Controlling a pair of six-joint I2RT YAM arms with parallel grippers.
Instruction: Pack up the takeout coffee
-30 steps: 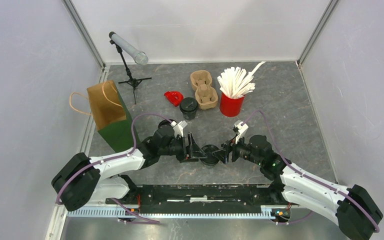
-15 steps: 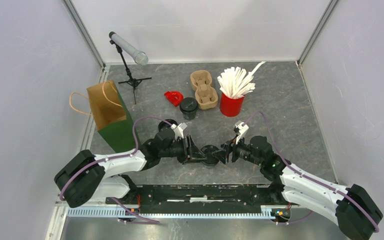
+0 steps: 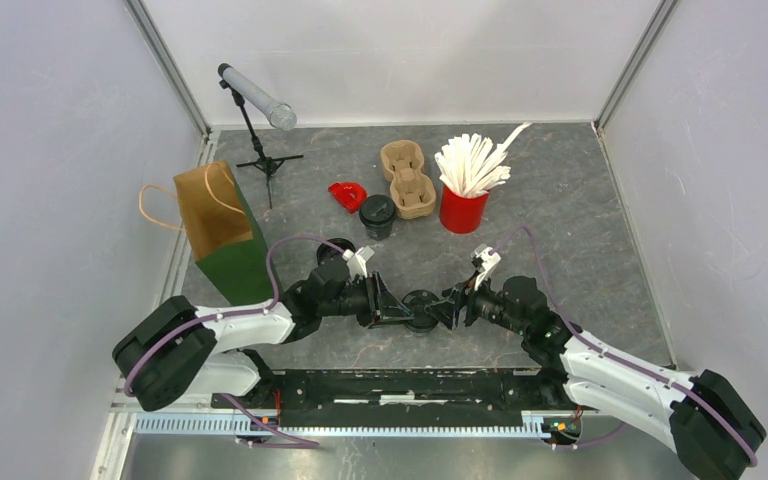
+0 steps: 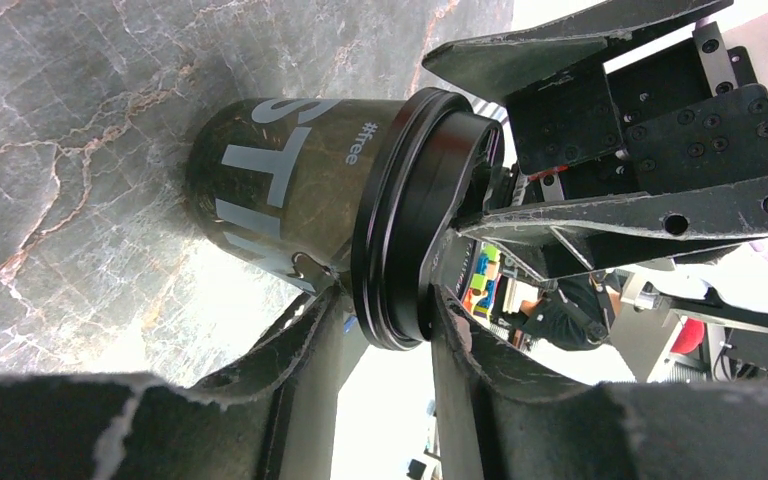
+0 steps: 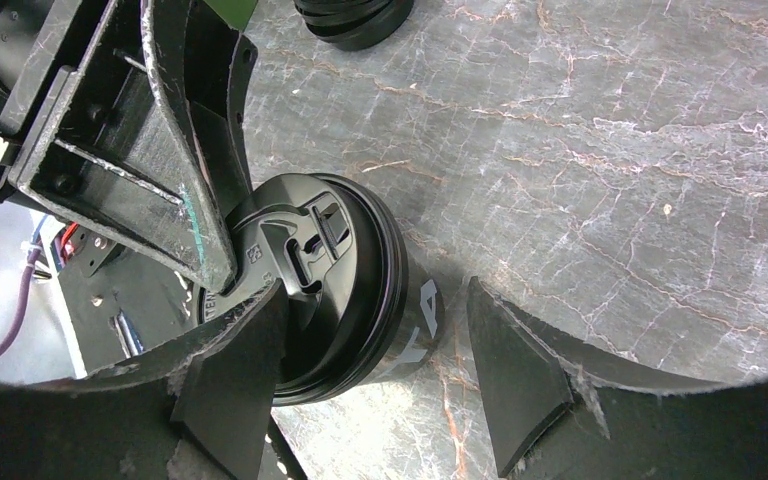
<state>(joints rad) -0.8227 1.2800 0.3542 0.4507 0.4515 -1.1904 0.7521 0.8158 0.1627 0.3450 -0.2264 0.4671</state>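
1. Pinching the lid [image 4: 400, 200] at its rim, the left gripper [image 4: 385, 305] lies rolled on its side. One finger [image 4: 295, 345] sits under the rim against the coffee cup [image 4: 260, 200], and the other rests on the lid's top. Both seem to touch, but I cannot tell how firmly they press.
2. The right gripper [image 5: 370, 300] stands open astride the same cup from the right. One finger [image 5: 235, 380] meets the lid's edge, while the other stands apart from the cup wall with bare stone showing between.
3. The cup stands upright on the table [image 3: 560, 200], near the middle and between the two grippers. Its lid looks level and seated.
4. Farther off stands a second cup [image 3: 377, 215], also lidded. The cardboard carriers [image 3: 407, 180] are just to its right.
5. The paper bag [image 3: 222, 235] stands at the left, well apart from the cup.
6. The step in hand looks like securing this cup, either seating its lid or settling who holds it. No packing has begun: the carriers hold nothing and neither cup is in the bag.
7. The next move calls for one sure hold on the cup body before the other gripper lets go. A pinch on the lid alone may pull it off. The cup must then be kept upright on its way to a carrier pocket at the far side.
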